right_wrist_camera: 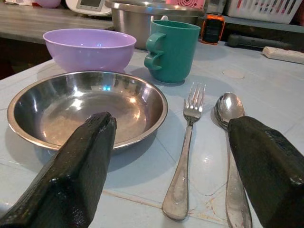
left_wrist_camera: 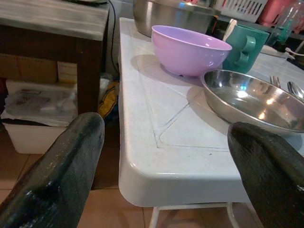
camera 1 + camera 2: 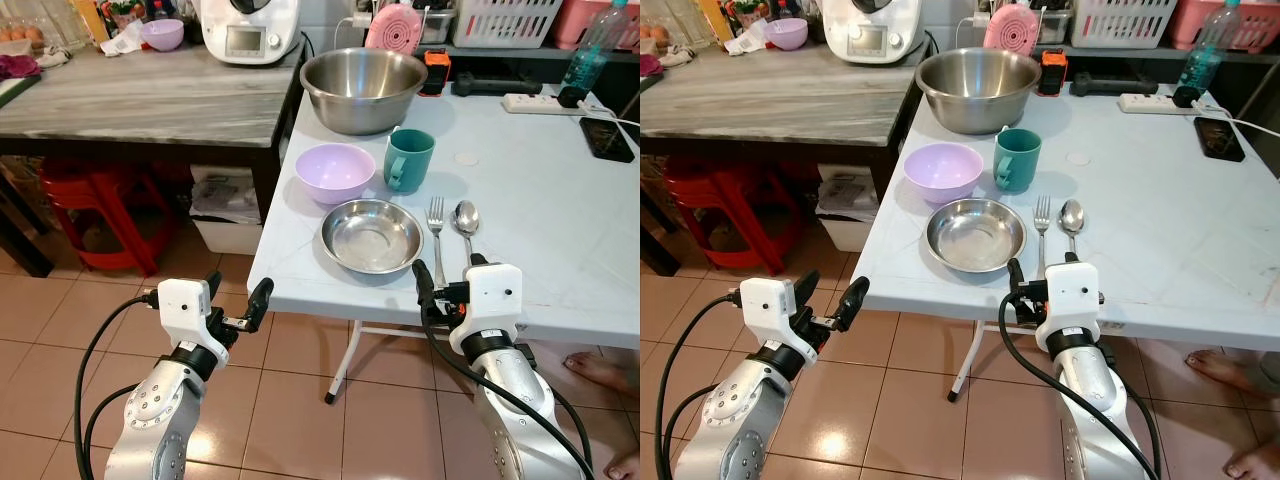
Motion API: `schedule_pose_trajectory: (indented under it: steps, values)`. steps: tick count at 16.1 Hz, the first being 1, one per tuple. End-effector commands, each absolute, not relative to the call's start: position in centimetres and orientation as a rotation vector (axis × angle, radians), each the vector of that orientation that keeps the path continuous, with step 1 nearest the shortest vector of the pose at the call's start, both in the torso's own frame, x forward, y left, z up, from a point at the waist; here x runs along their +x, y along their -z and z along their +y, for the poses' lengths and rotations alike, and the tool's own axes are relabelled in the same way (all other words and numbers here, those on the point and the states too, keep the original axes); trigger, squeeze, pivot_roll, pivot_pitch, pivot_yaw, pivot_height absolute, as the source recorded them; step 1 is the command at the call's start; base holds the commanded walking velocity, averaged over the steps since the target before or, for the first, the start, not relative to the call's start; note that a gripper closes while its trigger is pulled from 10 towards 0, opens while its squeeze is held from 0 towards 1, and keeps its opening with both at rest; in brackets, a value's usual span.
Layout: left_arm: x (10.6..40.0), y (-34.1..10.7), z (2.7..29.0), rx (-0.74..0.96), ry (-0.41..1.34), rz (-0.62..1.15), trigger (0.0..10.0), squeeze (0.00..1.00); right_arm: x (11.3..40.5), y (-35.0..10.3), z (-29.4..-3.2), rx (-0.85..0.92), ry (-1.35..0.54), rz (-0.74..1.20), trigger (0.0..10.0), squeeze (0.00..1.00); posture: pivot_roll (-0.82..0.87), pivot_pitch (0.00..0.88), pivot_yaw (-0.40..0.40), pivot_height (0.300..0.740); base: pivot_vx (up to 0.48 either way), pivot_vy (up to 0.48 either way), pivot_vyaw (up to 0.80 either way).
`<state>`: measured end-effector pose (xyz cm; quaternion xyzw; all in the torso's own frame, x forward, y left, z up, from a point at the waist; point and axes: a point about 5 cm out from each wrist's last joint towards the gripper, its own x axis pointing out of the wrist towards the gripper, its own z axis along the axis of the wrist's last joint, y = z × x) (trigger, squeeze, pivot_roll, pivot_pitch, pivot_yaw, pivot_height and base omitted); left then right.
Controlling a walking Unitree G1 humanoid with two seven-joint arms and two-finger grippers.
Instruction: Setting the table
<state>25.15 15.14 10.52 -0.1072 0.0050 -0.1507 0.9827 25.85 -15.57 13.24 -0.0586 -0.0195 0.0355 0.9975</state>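
Three pieces sit set near the front edge of a pale blue folding table [image 3: 560, 200]: a steel plate [image 3: 372, 235], a fork [image 3: 436, 222] just right of it, then a spoon [image 3: 466, 221]. Behind the plate stand a lilac bowl [image 3: 335, 172] and a teal mug [image 3: 409, 159], with a large steel mixing bowl [image 3: 363, 88] farther back. The right gripper [image 3: 447, 275] hovers at the table edge below the cutlery, fingers spread wide, holding nothing. The left gripper [image 3: 236, 296] hangs off the table's front left corner, also wide and empty.

Fork [image 3: 436, 226] and spoon [image 3: 466, 220] lie beside steel plate [image 3: 372, 235].
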Motion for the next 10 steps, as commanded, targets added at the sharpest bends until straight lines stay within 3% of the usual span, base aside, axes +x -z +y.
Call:
schedule_pose_trajectory:
  steps: [1, 10]
  values:
    - [25.12, -10.57, 15.45, -0.209, 0.296, 0.01, 10.0, 0.0, 25.79, -13.65, -15.45, -0.117, -0.077, -0.053, 10.0, 0.0, -0.13, 0.089, 0.03, 0.74, 0.0, 0.0, 0.0]
    - [25.12, -10.57, 15.45, -0.209, 0.296, 0.01, 10.0, 0.0, 25.79, -13.65, -15.45, -0.117, -0.077, -0.053, 10.0, 0.0, -0.13, 0.089, 0.03, 0.74, 0.0, 0.0, 0.0]
